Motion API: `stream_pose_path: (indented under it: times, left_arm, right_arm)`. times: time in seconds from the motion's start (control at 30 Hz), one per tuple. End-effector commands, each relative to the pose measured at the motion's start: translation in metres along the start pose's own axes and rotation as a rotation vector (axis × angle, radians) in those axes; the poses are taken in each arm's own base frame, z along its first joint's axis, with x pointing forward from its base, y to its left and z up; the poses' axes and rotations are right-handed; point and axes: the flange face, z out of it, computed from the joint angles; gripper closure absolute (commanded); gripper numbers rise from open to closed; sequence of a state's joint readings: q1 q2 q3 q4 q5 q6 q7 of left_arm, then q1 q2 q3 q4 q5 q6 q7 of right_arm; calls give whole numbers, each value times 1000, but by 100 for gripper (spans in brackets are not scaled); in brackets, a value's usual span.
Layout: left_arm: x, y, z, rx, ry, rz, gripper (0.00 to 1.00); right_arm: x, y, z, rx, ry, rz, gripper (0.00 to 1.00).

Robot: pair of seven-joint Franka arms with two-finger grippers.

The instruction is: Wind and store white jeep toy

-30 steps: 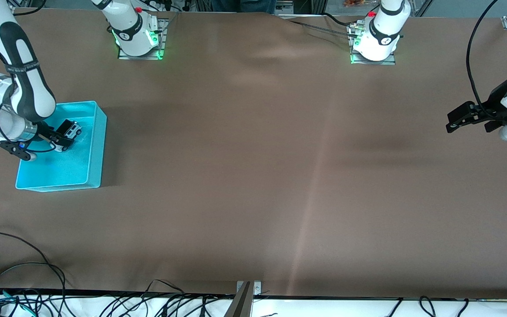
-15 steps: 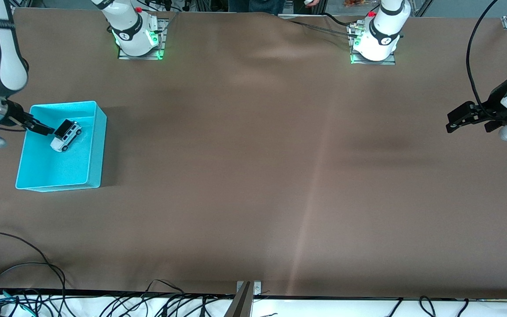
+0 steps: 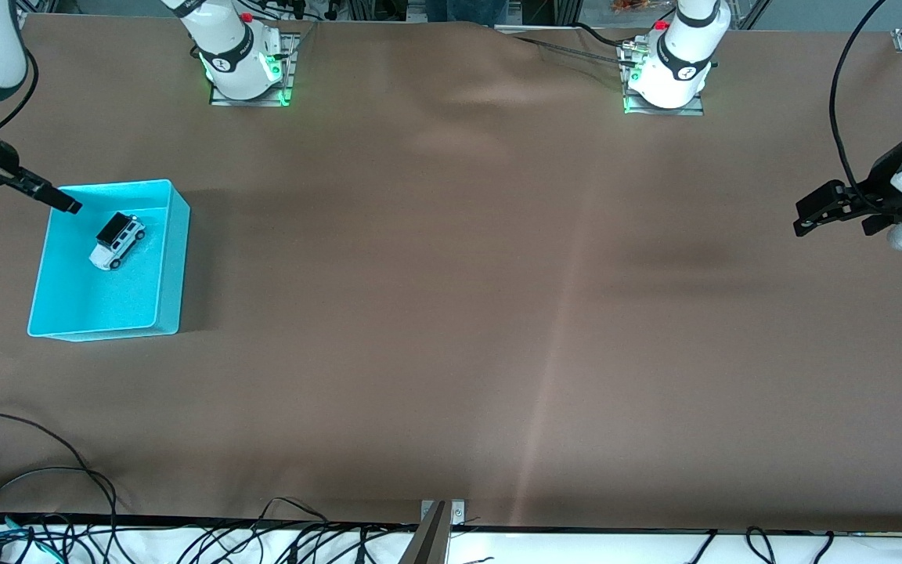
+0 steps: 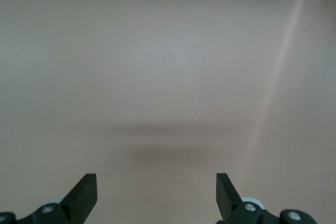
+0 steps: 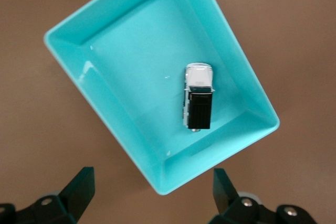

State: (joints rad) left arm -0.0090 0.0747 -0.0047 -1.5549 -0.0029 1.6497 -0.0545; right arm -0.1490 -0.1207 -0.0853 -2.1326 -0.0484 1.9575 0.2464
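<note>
The bin [image 5: 131, 72] looked like glossy smooth plastic; the brown table cover [image 3: 451, 313] was matt, slightly wrinkled cloth.

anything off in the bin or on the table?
Nothing stands out. The white jeep toy sits upright on its wheels in the cyan bin. The right gripper hangs open over the bin's edge; the left gripper waits open.

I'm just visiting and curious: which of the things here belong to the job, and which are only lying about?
Part of the job:
- toy jeep, lying in the bin
- cyan bin
- right gripper, open over the bin's edge
- left gripper, open, waiting over bare table

Just lying about:
- black cables along the table's near edge
</note>
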Motion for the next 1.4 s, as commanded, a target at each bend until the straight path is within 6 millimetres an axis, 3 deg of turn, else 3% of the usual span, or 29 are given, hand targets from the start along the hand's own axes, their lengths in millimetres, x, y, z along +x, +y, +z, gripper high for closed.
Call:
stream_pose_path:
  times: [0.0, 0.13, 0.43, 0.5, 0.63, 0.83, 0.93, 1.23, 1.37]
  left_arm:
    - [1, -1, -6, -11, -4, -7, 0]
    - [1, 0, -6, -9, -4, -6, 0]
    - [1, -1, -6, -11, -4, -7, 0]
    - [1, -1, -6, -9, -4, -7, 0]
    - [1, 0, -6, -9, -4, -6, 0]
    - [1, -1, -6, -9, -4, -7, 0]
    - [1, 0, -6, -11, -4, -6, 0]
    - [1, -1, -6, -9, -4, -7, 0]
    - [1, -1, -6, -9, -4, -7, 0]
  right_arm:
    - [-21, -31, -31, -7, 18, -46, 0]
    - [-27, -57, -55, 15, 0, -71, 0]
    - [-48, -139, -88, 101, 26, -125, 0]
    - [-46, -148, -97, 104, 43, -126, 0]
    - [-37, -148, -125, 112, 39, -131, 0]
    - [-24, -137, -147, 104, 3, -130, 0]
    - [-15, -127, -152, 100, -21, -167, 0]
    - [-16, -118, -149, 60, -40, -417, 0]
    - [-16, -115, -150, 44, -38, -446, 0]
